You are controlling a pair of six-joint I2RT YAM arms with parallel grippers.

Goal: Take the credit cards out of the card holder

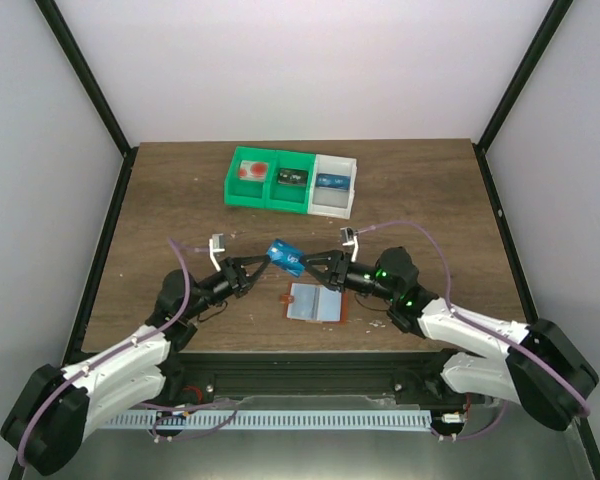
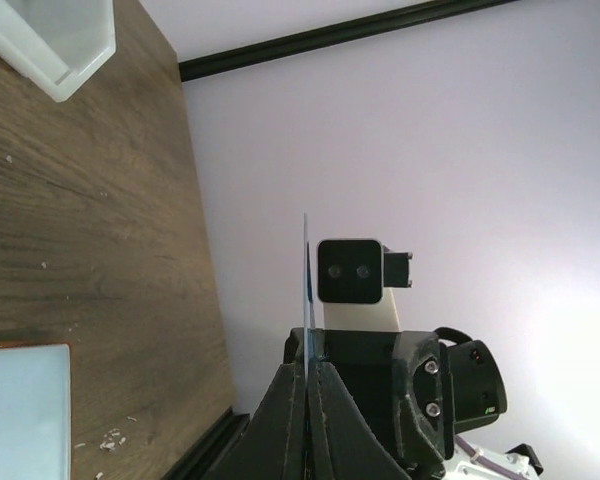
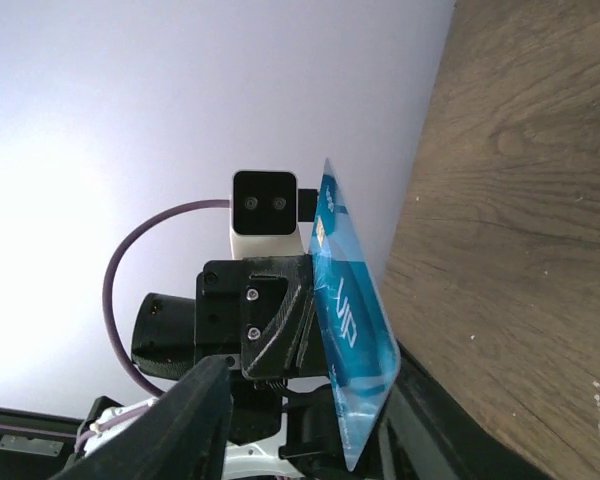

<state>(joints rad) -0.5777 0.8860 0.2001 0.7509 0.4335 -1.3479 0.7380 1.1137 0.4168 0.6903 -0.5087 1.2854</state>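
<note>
1. Credit card, bright blue, is hanging in the air between my two pincers, clear of the table.
2. I am seeing the left pincer fully closed and pinching one end of that card; its wrist view is showing the card edge-on between the fingers.
3. The right pincer is standing partly open at the card's other end, with one finger on each side and a gap showing, so it is not clamping.
4. The card holder is lying open and flat, just below and between both pincers, grey-blue inside facing up.
5. Bins are sitting well beyond the pincers.
</note>
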